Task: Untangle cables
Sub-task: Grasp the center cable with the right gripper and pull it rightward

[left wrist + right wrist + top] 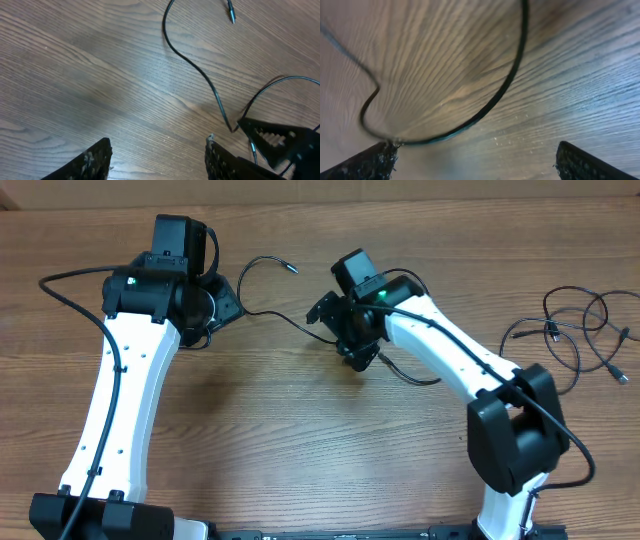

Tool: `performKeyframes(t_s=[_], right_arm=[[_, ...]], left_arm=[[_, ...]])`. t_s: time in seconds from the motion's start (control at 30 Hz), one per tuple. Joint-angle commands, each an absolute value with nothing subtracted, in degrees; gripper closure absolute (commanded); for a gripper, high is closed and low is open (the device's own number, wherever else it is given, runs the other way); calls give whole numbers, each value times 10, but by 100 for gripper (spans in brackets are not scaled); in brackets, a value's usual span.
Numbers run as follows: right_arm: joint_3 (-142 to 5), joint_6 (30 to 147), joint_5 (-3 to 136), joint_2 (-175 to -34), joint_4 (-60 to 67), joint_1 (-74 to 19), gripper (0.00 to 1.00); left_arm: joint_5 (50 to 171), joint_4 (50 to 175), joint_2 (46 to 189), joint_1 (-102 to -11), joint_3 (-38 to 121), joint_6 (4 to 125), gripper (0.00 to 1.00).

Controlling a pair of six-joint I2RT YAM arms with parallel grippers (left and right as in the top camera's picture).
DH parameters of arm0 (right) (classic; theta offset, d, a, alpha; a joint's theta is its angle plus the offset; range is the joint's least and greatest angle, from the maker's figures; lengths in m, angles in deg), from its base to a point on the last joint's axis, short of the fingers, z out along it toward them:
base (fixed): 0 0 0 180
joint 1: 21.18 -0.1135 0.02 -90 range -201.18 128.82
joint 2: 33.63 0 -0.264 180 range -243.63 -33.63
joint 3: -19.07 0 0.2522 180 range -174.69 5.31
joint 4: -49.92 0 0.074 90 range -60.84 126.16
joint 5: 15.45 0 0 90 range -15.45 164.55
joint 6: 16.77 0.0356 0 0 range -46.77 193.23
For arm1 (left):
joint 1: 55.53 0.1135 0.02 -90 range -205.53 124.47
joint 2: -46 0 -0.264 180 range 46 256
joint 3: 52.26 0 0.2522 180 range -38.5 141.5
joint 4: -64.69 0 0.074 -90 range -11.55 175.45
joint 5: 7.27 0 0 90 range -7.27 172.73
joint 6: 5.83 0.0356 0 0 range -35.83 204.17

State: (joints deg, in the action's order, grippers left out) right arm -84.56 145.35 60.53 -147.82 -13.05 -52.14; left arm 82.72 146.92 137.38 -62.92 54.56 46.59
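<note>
One thin black cable (262,313) lies on the table between the arms, its plug (291,269) at the back. It runs under my right gripper (352,345) and out towards the right (418,379). In the left wrist view the cable (192,62) and plug (231,13) lie ahead of my open, empty left gripper (157,150), also in the overhead view (228,302). In the right wrist view the cable (495,97) arcs down to the left fingertip of my open right gripper (476,150). A tangle of several cables (580,330) lies at the far right.
The wooden table (300,440) carries both arms. The right gripper's black body (280,142) shows at the right of the left wrist view, close to the cable. The right arm's base (515,440) stands at the front right.
</note>
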Motion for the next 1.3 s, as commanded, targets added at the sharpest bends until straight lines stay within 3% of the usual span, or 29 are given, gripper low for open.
performKeyframes(t_s=[0.0, 0.17, 0.2, 0.27, 0.3, 0.37, 0.4, 0.43, 0.73, 0.9, 1.0, 1.17, 1.27], right_arm=[[-839, 1540, 645, -1505, -121, -530, 0], [-839, 1559, 647, -1536, -64, -530, 0], [-839, 1559, 647, -1540, -55, -530, 6], [-839, 1558, 648, -1542, -42, -530, 21], [-839, 1553, 654, -1542, -42, -530, 33], [-839, 1513, 668, -1540, -43, -525, 73], [-839, 1486, 671, -1539, -44, -520, 88], [-840, 1455, 670, -1536, -49, -512, 96], [-899, 1213, 778, -1457, -182, -377, 96], [-937, 1070, 708, -1403, -225, -299, 95], [-938, 983, 605, -1393, -253, -285, 78], [-930, 742, 545, -1397, -286, -316, 36], [-928, 679, 545, -1398, -285, -347, 24]], left_arm=[[830, 1474, 1366, -628, 554, 465, 40], [839, 1476, 1366, -628, 554, 465, 41], [843, 1476, 1366, -628, 554, 465, 41], [843, 1478, 1366, -628, 554, 465, 41], [843, 1478, 1366, -628, 554, 465, 41], [843, 1480, 1366, -628, 554, 465, 41], [843, 1482, 1366, -628, 554, 465, 41], [843, 1483, 1366, -628, 554, 465, 41], [842, 1482, 1366, -628, 554, 465, 41], [842, 1479, 1366, -628, 554, 465, 41], [838, 1478, 1366, -628, 554, 465, 41], [831, 1476, 1366, -627, 554, 470, 41], [780, 1481, 1366, -626, 554, 469, 40]])
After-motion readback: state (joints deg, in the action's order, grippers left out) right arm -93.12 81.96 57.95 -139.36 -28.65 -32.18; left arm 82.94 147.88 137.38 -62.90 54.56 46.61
